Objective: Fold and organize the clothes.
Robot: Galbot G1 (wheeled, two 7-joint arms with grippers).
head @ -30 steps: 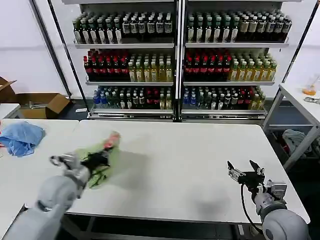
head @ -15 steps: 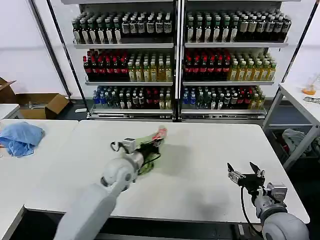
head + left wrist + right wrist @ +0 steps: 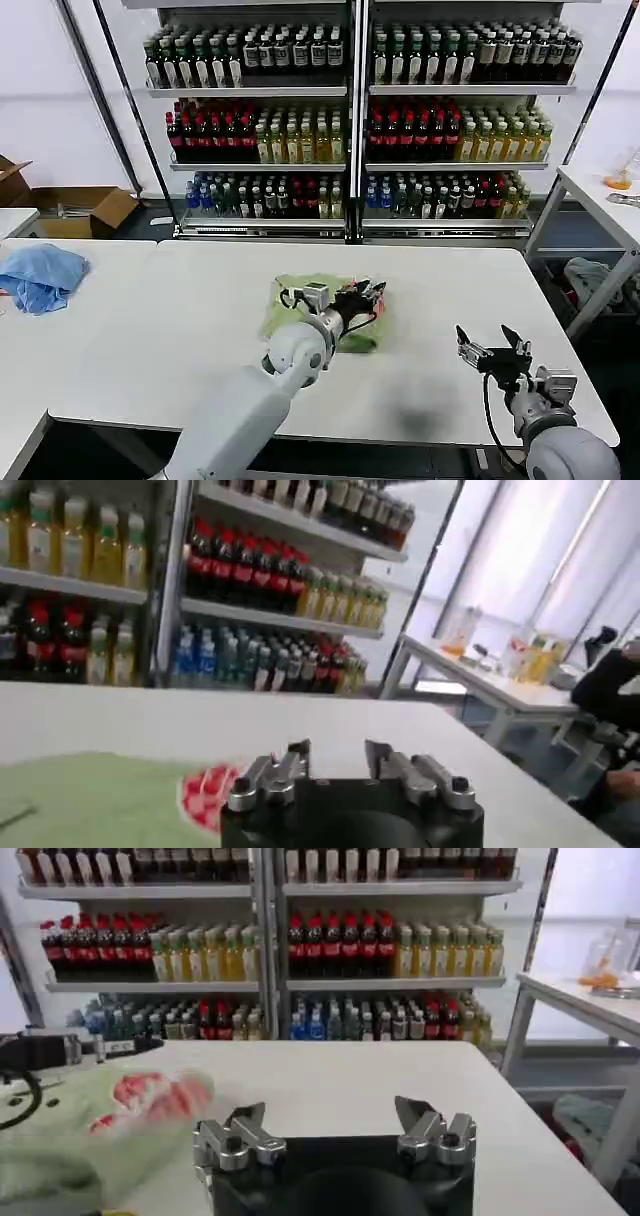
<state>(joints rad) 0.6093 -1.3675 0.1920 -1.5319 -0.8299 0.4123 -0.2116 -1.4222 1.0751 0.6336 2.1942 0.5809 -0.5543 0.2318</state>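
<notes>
Head view tells the story pretty well: the left gripper (image 3: 368,297) has swung the shirt (image 3: 300,300) a long way across the table (image 3: 440,290) in the last second. A second ago the green bundle was dangling near the table's left edge, half a second ago it was partway over, and now it's lying around the middle of the table, a bit toward the back edge, spread wider and flatter than before.

As for the claw, its fingers look parted over the right end of the shirt, by the red-and-white print (image 3: 205,795). In the left wrist view the jaws stand apart with nothing between them, and the print lies flat on the table underneath. So I'd say it has let go, or is right at that point.

The right gripper (image 3: 493,349) sits parked near the front right corner, jaws open, holding nothing, same spot as before. From its wrist view the shirt is a soft lump well off toward the table's middle.

What this means for the job, as I read it: the shirt is now somewhere both arms can reach, so the moving part looks done. It's still a rumpled heap though, so the folding hasn't really started.

The blue cloth (image 3: 40,275) on the neighbouring table hasn't budged.
</notes>
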